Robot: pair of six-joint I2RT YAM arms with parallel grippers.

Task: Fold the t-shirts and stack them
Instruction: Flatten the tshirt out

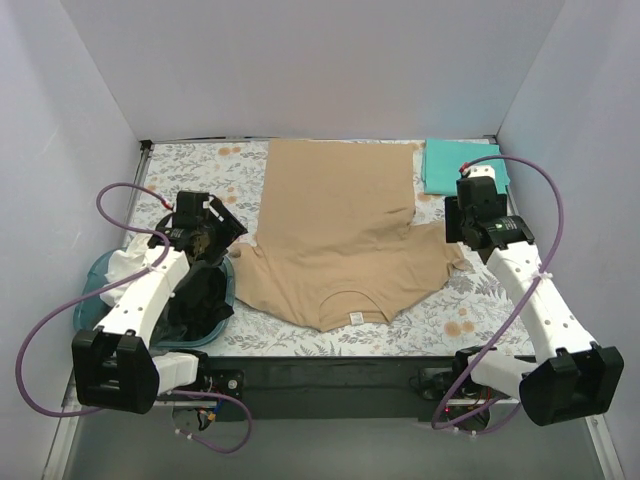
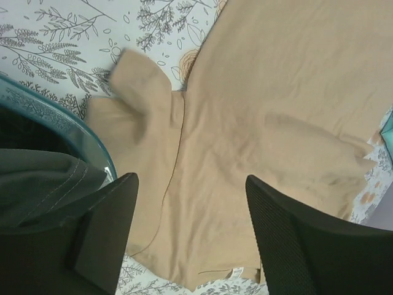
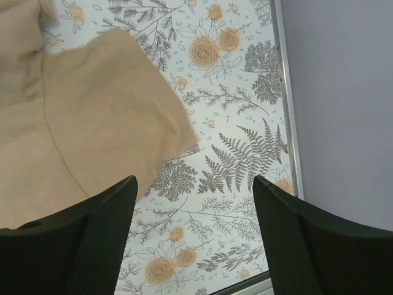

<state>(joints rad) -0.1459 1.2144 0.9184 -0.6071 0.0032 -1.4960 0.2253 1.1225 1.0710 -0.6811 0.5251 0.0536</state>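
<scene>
The tan t-shirt point(image 1: 340, 230) lies spread flat mid-table, its collar toward the near edge. It also shows in the left wrist view point(image 2: 264, 110), and its right sleeve shows in the right wrist view point(image 3: 104, 104). The teal-green t-shirt point(image 1: 455, 165) lies folded at the back right corner. A bunched white shirt point(image 1: 125, 263) hangs on the basket's left side. My left gripper point(image 1: 207, 232) is open and empty above the tan shirt's left sleeve, its jaws wide apart point(image 2: 191, 203). My right gripper point(image 1: 470, 225) is open and empty above the right sleeve's edge point(image 3: 193, 196).
A blue round basket point(image 1: 228, 292) stands at the near left and holds dark cloth point(image 1: 205, 295); its rim point(image 2: 73, 123) and the dark cloth point(image 2: 43, 178) show beside my left fingers. The table's right metal edge point(image 3: 285, 123) meets a wall. The tablecloth is floral.
</scene>
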